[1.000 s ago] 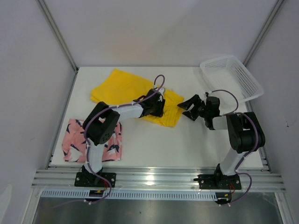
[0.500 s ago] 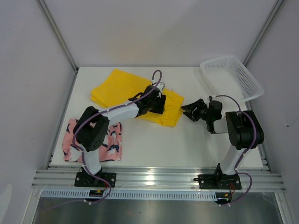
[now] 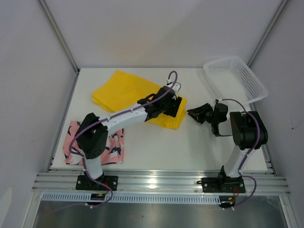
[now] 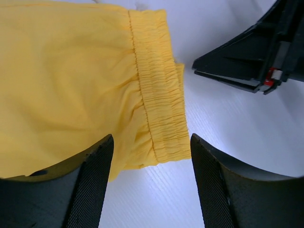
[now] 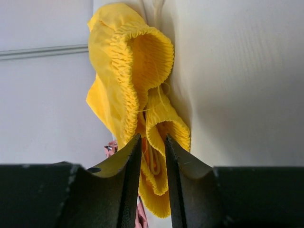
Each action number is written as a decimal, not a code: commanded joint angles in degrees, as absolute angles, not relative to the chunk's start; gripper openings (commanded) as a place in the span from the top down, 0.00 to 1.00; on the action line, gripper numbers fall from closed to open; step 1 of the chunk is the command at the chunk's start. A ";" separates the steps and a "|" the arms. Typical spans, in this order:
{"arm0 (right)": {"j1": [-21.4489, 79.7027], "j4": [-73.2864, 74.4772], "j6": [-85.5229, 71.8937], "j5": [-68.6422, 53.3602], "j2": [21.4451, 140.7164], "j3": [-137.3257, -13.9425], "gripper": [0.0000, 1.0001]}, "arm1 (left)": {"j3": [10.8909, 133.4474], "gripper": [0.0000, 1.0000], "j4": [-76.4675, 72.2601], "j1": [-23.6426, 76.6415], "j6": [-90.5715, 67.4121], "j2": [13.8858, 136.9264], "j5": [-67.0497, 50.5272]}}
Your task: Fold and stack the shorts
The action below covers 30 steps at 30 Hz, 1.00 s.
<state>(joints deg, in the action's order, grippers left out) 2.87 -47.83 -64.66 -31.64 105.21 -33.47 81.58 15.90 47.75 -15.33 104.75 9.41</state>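
Note:
The yellow shorts (image 3: pixel 126 90) lie spread at the back left of the table, their gathered waistband pointing right. My left gripper (image 3: pixel 176 105) hovers over that waistband end, open. In the left wrist view the waistband corner (image 4: pixel 161 95) sits between and just beyond its fingers (image 4: pixel 90 190), with bare table under the left gripper (image 4: pixel 151 140). My right gripper (image 3: pixel 192 113) lies low just right of the waistband, a little apart from it. The right gripper (image 5: pixel 153 137) holds its jaws a narrow gap apart, with the yellow shorts (image 5: pixel 123 57) bunched beyond the tips. The pink printed shorts (image 3: pixel 75 142) lie folded at the front left.
A white mesh basket (image 3: pixel 235 78) stands tilted at the back right corner. The white table (image 3: pixel 166 147) ends in a metal rail at the near edge. Grey walls close in the left, right and back sides. The right gripper's black fingers (image 4: pixel 237 66) show in the left wrist view.
My left arm has stretched farther right over the yellow shorts and its jaws have widened. My right gripper's wide jaws have narrowed to a slim gap and settled lower beside the waistband.

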 commanded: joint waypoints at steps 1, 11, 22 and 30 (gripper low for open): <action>2.81 -44.25 -61.19 -29.89 106.17 -36.64 0.72 | 85.51 0.31 18.63 49.39 -12.39 106.16 13.53; 5.18 -35.77 -49.05 -23.65 105.38 -39.64 0.69 | 101.41 0.27 31.28 51.33 -12.56 116.89 16.26; 9.49 -35.86 -40.35 -17.06 102.57 -38.14 0.60 | 108.10 0.26 34.89 51.42 -12.31 122.08 14.94; 12.04 -37.35 -33.76 -13.28 104.41 -41.13 0.59 | 112.76 0.25 36.91 51.50 -12.13 126.99 15.11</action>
<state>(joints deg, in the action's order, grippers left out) 10.59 -35.94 -39.64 -17.23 104.33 -39.16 109.45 35.27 50.89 -13.39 124.68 14.83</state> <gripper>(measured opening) 0.403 0.743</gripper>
